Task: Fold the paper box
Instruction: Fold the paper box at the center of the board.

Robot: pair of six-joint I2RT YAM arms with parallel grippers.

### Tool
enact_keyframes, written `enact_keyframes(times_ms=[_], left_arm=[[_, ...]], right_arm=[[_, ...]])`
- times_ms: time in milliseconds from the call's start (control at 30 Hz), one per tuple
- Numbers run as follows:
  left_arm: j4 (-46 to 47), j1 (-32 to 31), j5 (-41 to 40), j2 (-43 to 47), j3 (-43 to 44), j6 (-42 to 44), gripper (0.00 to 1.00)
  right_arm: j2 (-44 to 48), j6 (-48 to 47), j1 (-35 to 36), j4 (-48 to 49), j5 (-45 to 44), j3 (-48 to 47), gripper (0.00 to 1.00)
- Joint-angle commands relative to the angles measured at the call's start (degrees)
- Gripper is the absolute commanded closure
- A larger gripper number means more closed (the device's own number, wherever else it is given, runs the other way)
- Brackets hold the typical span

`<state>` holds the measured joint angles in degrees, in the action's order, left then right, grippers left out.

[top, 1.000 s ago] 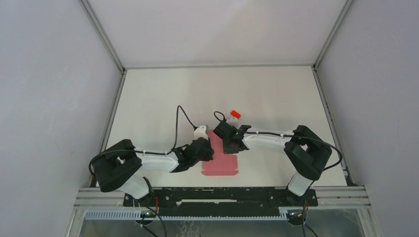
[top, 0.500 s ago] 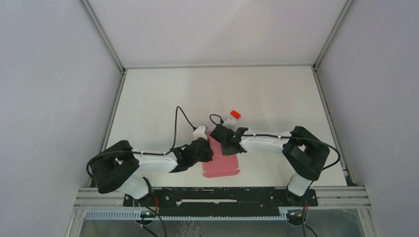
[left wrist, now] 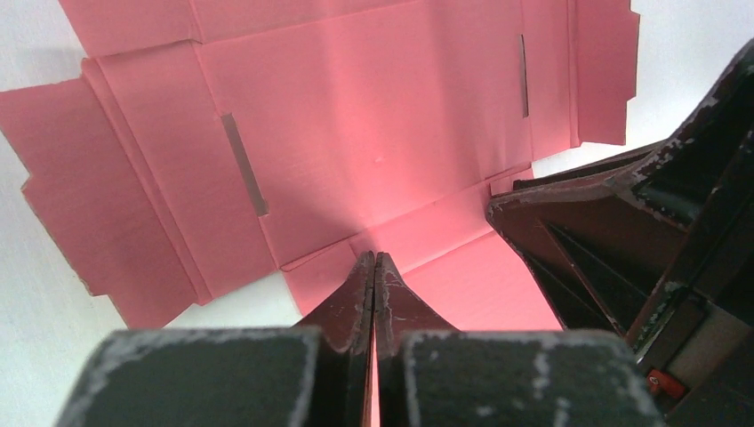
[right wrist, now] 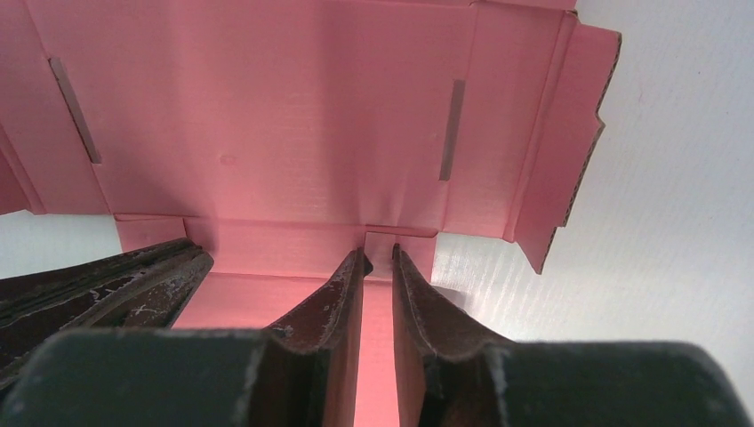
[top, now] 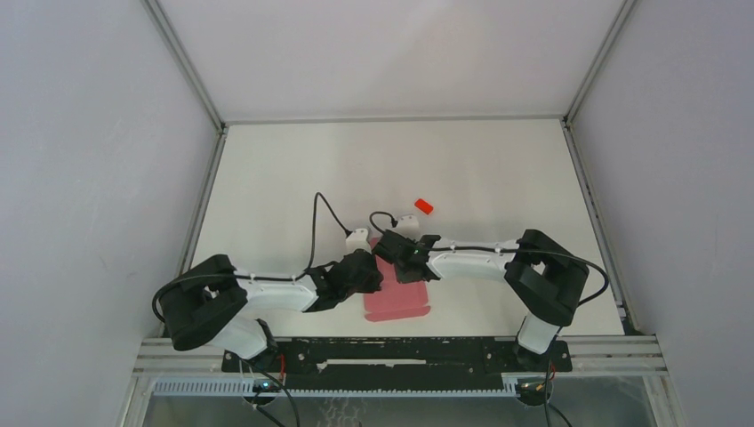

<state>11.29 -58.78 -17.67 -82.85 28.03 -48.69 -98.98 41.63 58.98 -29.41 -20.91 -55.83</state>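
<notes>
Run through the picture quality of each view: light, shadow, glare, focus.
Top external: even, soft light, sharp overall, only faint shadows around the paper box. Left wrist: cardboard creases and slots crisp, the jaws' bases at the bottom edge blurred. Right wrist: same close-range blur at the bottom, plus a bright sheen on the white table just right of the jaws.

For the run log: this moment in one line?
left gripper: shut on paper box | right gripper: slightly open over it | unfolded

Left gripper (left wrist: 374, 258) and right gripper (right wrist: 378, 253) crowd each other side by side — little room between. Ahead lies the flat paper box (top: 398, 301); red block (top: 423, 205) sits behind the right one, well apart.
</notes>
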Motion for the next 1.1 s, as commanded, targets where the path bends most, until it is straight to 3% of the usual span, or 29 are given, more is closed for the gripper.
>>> enact_keyframes(times_ms=[0,300,467,767,933,1067], left_arm=[[-5.2,-0.6,1.1,-0.4,-2.1,-0.7,1.00],[-5.5,-0.7,0.4,-0.4,-1.8,-0.5,1.00],[-9.9,-0.7,-1.1,4.7,-0.4,0.8,0.99],[-21.0,-0.6,-4.7,15.2,4.4,4.0,0.95],[-24.6,0.5,-6.6,18.7,7.5,6.4,0.87],[-24.9,5.6,-5.3,18.7,9.4,10.1,0.82]], right_arm=[[-7.3,3.3,2.6,-1.5,11.9,4.2,0.75],[-6.4,3.3,2.5,-0.8,12.9,4.6,0.75],[0.8,2.8,2.4,-4.4,10.8,4.5,0.73],[17.8,-1.2,0.9,-11.8,8.5,0.9,0.61],[25.1,-3.9,-3.3,-10.8,10.0,0.8,0.56],[26.3,-4.9,-8.5,-10.2,10.4,1.7,0.55]])
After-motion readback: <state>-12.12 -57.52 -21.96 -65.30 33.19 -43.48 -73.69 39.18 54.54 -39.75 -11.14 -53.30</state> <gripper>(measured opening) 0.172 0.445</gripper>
